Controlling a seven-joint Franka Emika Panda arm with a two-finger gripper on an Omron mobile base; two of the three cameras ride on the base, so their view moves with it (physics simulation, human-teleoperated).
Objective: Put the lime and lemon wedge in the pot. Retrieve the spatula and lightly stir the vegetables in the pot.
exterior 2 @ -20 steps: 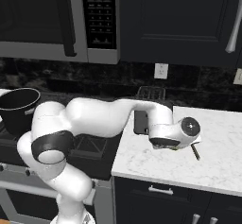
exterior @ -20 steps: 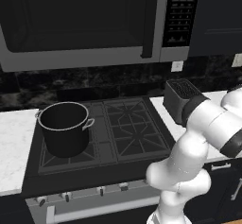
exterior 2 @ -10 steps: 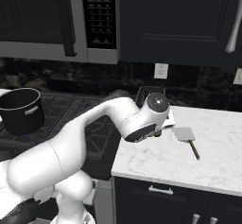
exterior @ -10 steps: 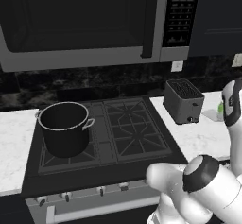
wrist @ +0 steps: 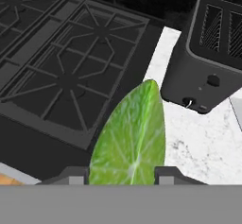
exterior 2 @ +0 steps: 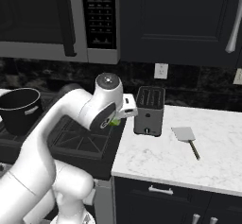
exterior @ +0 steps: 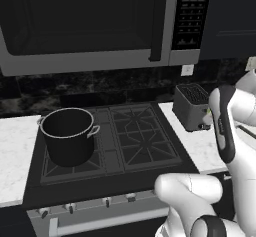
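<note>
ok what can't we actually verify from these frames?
- Pot contents: inside too dark, left base view.
- Gripper fingertips: both in view, hand view, but the lime covers the gap.
- Lime in right base view: mostly hidden behind the arm.
- Toaster: cropped by the right edge, hand view.

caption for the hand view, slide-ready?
Gripper shut on a green lime wedge, carried above the counter edge between the stove grates and the dark slotted-top box.
</note>
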